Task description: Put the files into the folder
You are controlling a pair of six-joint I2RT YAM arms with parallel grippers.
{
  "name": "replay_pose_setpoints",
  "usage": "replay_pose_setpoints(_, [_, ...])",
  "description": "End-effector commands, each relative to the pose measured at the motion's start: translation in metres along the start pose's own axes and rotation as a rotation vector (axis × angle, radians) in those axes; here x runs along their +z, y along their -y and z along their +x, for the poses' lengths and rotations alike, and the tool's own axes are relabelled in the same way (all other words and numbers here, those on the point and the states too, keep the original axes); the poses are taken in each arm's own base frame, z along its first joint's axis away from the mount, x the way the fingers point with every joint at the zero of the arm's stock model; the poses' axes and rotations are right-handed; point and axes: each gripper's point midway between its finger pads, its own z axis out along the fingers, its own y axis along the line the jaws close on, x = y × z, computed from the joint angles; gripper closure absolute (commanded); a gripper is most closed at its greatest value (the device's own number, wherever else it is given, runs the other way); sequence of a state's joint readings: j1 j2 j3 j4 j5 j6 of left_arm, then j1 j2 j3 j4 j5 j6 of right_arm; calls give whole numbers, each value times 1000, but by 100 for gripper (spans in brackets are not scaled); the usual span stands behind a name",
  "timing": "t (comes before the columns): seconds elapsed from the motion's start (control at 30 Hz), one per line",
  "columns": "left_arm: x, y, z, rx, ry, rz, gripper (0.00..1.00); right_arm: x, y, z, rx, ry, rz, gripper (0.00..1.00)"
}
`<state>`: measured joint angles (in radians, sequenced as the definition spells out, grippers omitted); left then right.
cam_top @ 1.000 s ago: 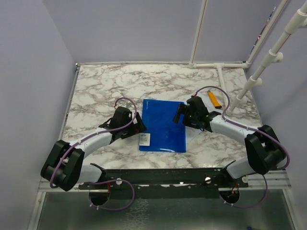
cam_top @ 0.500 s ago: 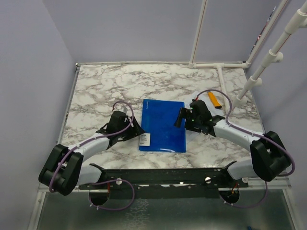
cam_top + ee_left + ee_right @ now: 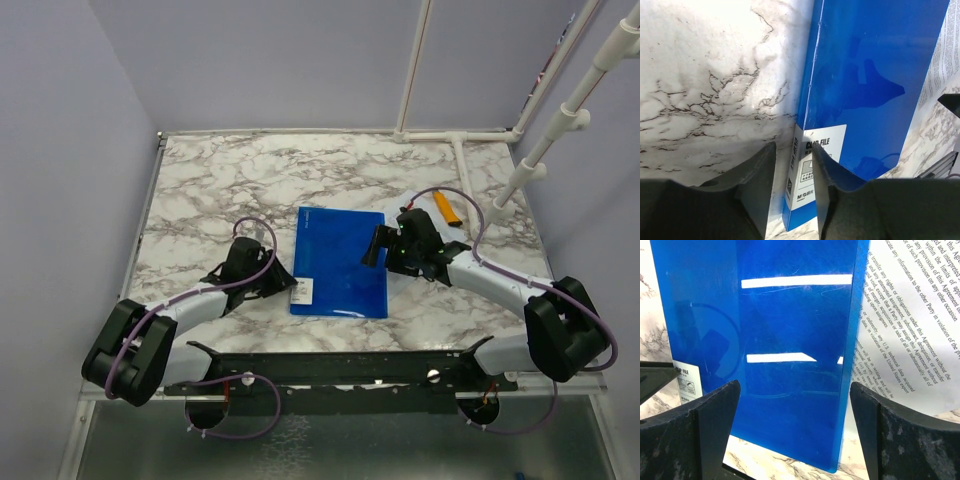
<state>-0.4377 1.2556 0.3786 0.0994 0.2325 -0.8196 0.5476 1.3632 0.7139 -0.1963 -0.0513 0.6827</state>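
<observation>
- Plainly, the folder (image 3: 340,262) lies shut and flat in the middle of the marble table (image 3: 200,180), so its cover has to come up before anything can go in.
- The files (image 3: 910,315), white printed sheets, show just past the folder's right edge. They seem to lie partly beneath it, not inside it.
- The left gripper (image 3: 792,156) sits low at the folder's near left corner, by the spine. Its fingers stand either side of the white label (image 3: 822,160) there. I'd guess that corner was chosen to pin or lift the bound side.
- Its jaws stand fairly narrow with the corner between them, but I cannot tell whether they actually pinch it.
- The left arm reaches forward, angled right, with its wrist close to the tabletop.
- The right gripper (image 3: 795,390) hangs over the folder's right edge with its jaws spread wide and nothing in them. It looks ready for the cover's free edge or the sheets.
- The right arm bends inward from the right, its wrist pointing left at the folder.
</observation>
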Motion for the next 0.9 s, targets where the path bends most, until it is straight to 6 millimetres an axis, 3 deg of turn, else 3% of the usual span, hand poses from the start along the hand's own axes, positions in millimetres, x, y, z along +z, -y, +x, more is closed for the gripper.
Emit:
replay_pose_setpoints(0.0, [-3, -46, 38, -58, -112, -152, 64, -2, -1, 7, 15, -25, -17, 5])
replay_pose_setpoints(0.3, [-4, -59, 42, -87, -97, -168, 81, 6, -8, 12, 36, -57, -61, 6])
replay_pose_setpoints(0.87, [-5, -74, 44, -111, -82, -197, 93, 22, -1, 27, 82, -94, -54, 10])
